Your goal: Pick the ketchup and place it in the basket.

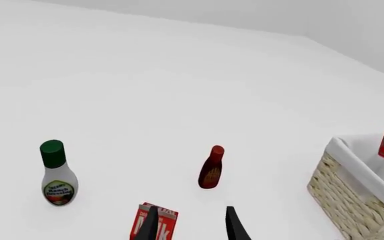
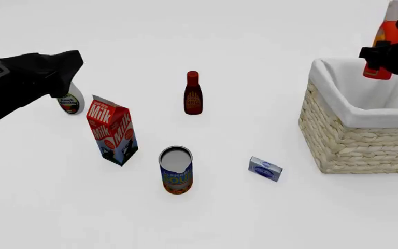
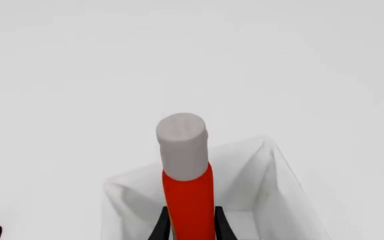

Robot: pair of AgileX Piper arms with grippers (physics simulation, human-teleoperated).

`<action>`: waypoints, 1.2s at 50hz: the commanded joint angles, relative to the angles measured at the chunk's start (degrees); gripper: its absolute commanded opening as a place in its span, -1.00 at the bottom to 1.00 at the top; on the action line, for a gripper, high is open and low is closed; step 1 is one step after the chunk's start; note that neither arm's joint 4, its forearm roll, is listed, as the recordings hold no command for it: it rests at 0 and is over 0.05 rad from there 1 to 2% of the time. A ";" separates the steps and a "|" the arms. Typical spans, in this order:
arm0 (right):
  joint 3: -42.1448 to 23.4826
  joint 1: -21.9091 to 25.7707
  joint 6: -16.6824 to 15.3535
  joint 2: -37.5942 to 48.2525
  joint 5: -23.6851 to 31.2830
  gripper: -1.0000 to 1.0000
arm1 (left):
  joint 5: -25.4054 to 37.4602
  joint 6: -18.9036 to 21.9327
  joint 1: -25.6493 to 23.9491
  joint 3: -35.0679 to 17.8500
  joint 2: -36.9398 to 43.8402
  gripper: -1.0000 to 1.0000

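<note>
A can (image 2: 176, 170) stands low in the front view's centre, a small blue box (image 2: 265, 169) to its right. The right gripper (image 2: 382, 58) hangs at the upper right over the basket (image 2: 354, 142), fingers closed on the upright ketchup (image 2: 387, 39), held above the white lining. The left gripper (image 1: 190, 226) reaches in from the upper left, fingers apart and holding nothing. Three bottles in all: ketchup, dark-red bottle (image 2: 193, 93), green-capped white bottle (image 1: 57, 173). One milk carton (image 2: 112, 129).

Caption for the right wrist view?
Right gripper holds the ketchup above the basket.
</note>
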 commanded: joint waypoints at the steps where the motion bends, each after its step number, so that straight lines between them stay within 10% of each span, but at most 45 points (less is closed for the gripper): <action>1: 0.39 -0.84 1.35 1.72 -1.18 -1.00 | 0.06 0.19 0.06 -0.21 0.15 1.00; 60: 6.69 -3.70 2.09 7.89 -7.95 -1.00 | 0.85 0.60 0.41 -0.31 -0.94 1.00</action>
